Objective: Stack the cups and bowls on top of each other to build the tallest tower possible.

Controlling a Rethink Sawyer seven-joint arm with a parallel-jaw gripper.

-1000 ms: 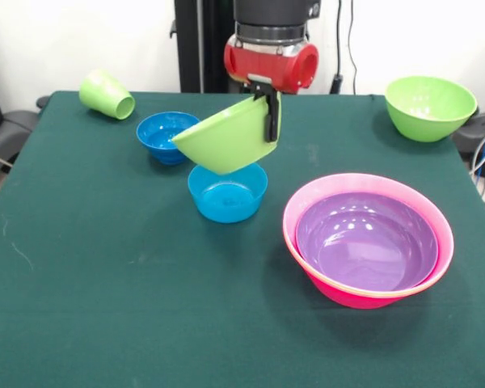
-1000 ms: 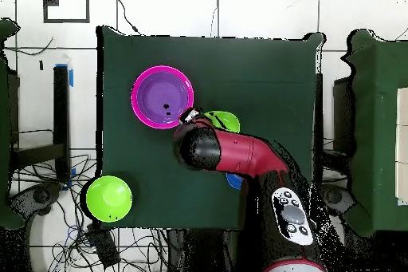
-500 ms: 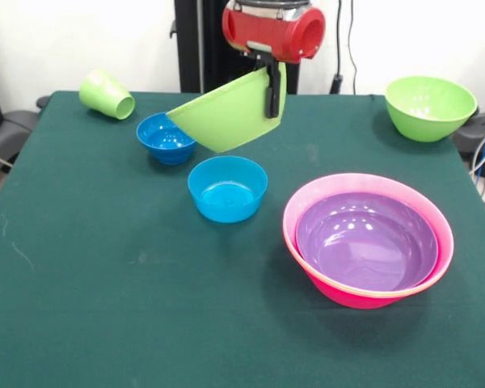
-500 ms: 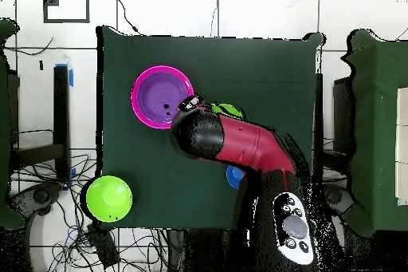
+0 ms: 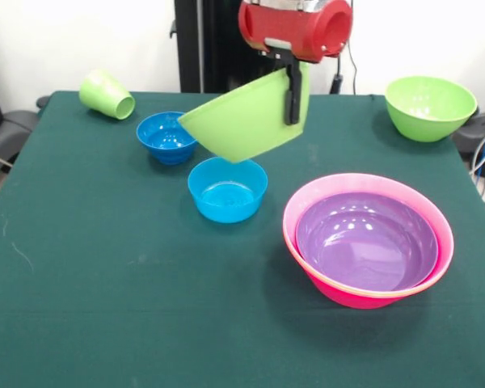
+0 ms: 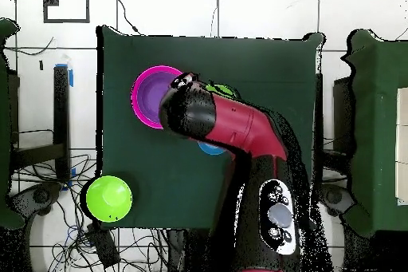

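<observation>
the end effector (image 5: 292,95) is clamped on the rim of a green bowl (image 5: 244,123), which hangs tilted in the air with its mouth turned up and toward the far side and its base over the nearer blue bowl (image 5: 227,188). the relation that matters is sideways: in the front view the tower (image 5: 367,237), a purple bowl (image 5: 367,240) nested in a big pink bowl (image 5: 349,294), sits on the worktop (image 5: 105,283) to the right of and nearer the camera than the held bowl, well below it. in the overhead view the arm covers part of the tower (image 6: 147,93), so the gap there cannot be read. judging from this, the carry needs to run toward the pink rim and the bowl needs levelling before it goes down, or its low edge may catch that rim. the air between looks free; the blue bowl under the load is the only thing close. a second blue bowl (image 5: 166,136), a light-green cup (image 5: 107,94) lying on its side near the far left corner and another green bowl (image 5: 430,107) at the far right edge all stand well apart from that line.
</observation>
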